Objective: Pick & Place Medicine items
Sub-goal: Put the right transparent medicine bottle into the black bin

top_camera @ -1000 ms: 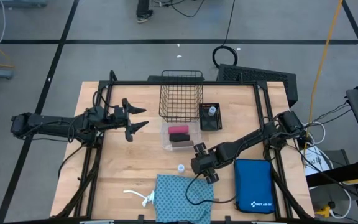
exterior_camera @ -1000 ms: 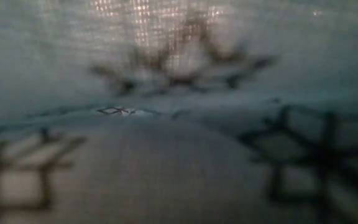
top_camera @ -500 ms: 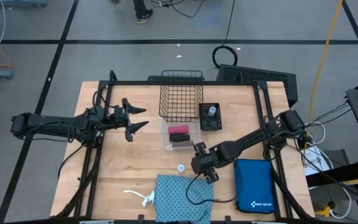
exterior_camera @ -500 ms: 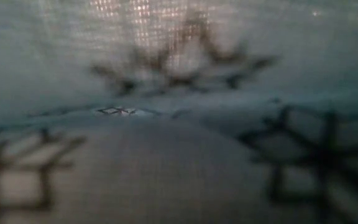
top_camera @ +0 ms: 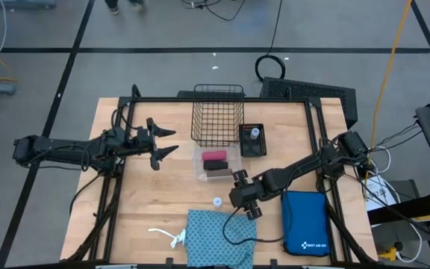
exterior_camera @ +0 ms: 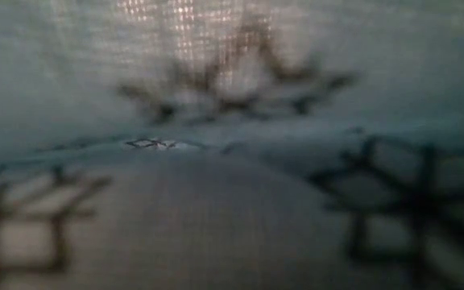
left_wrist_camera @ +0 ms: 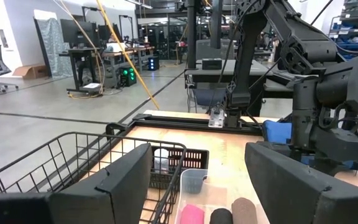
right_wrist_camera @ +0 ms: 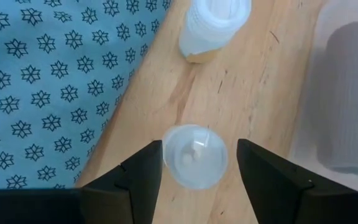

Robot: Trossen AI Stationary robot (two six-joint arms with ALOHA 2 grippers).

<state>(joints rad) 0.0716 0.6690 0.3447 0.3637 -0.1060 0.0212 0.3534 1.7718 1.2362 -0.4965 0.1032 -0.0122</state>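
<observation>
You see the left gripper (top_camera: pixel 164 143) released at centre left. The clear tray (top_camera: pixel 216 163) holds the pink roll (top_camera: pixel 215 155) and brown roll (top_camera: pixel 216 167); the black box (top_camera: pixel 252 140) holds one vial (top_camera: pixel 254 133). The right gripper (right_wrist_camera: pixel 194 163) hovers over another vial (right_wrist_camera: pixel 195 155) beside the teal cloth (top_camera: pixel 219 237), bottom centre.

Only one marking shows — a white logo with a line of lettering beside it, printed on the blue zip case (top_camera: pixel 305 221) lying on the wooden surface (top_camera: pixel 148 194). In the high view the letters read "FIRST AID". Nothing else carries readable text or numbers — the vials, the rolls and the patterned cloth show no labels that can be read in any view.
</observation>
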